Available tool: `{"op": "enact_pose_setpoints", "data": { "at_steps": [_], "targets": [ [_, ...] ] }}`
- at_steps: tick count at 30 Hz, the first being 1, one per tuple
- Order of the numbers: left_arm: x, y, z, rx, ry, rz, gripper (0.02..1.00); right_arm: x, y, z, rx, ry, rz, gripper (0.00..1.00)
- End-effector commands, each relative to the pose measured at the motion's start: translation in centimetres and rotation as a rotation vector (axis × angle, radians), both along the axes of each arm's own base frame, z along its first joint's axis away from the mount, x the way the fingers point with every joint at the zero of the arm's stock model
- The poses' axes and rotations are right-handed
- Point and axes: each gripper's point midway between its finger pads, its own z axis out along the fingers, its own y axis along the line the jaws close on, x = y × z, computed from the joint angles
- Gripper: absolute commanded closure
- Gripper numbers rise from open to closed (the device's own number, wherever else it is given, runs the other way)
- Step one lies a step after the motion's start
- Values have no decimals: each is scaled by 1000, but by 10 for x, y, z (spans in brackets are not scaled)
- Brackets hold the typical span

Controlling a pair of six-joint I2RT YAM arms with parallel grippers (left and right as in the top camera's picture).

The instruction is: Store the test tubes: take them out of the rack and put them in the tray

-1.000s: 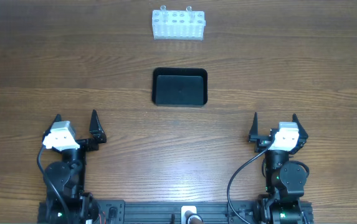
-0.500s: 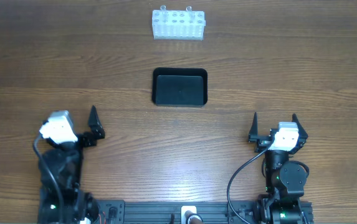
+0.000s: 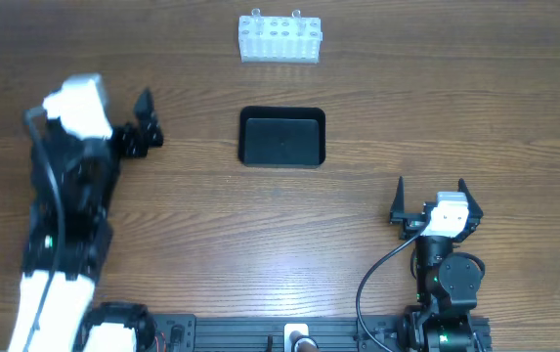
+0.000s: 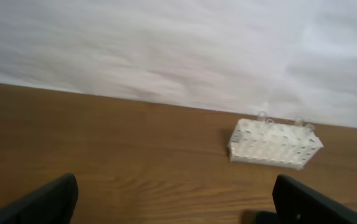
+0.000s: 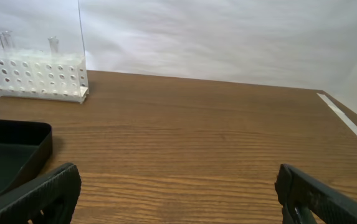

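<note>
The job has not really begun. Two test tubes (image 3: 255, 15) stand in the white rack (image 3: 280, 44) at the far side of the table (image 3: 455, 98). No tube lies in the black tray (image 3: 242, 137) (it sits nearer the arms, apart from the rack). The left gripper (image 4: 175, 186) is up high, off to the left, fingers wide apart, holding nothing. The right gripper (image 3: 430, 186) sits near its base, fingers apart too, with nothing in it. I think every tube has yet to go over.

You have a white, many-holed rack (image 3: 280, 41) standing upright at the far middle of the table. Two clear test tubes (image 3: 255, 15) stand upright in its far row, well apart from each other. The black rectangular tray (image 3: 244, 137) lies flat nearer, apart from the rack.
</note>
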Motion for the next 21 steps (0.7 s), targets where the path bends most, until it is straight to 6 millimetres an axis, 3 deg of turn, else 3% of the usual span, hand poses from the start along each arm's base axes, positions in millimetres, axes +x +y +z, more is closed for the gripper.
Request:
{"op": "enact_pose_setpoints", "data": {
  "at_steps": [1, 7, 10, 21],
  "targets": [
    [32, -27, 17, 20, 34, -64, 20, 0, 2, -2, -1, 0, 10, 7],
    [73, -72, 18, -33, 119, -131, 20, 0, 2, -2, -1, 1, 10, 9],
    [94, -84, 14, -112, 152, -105, 20, 0, 2, -2, -1, 1, 10, 9],
    [160, -125, -46, -86, 403, -101, 23, 0, 2, -2, -1, 0, 10, 7]
  ]
}}
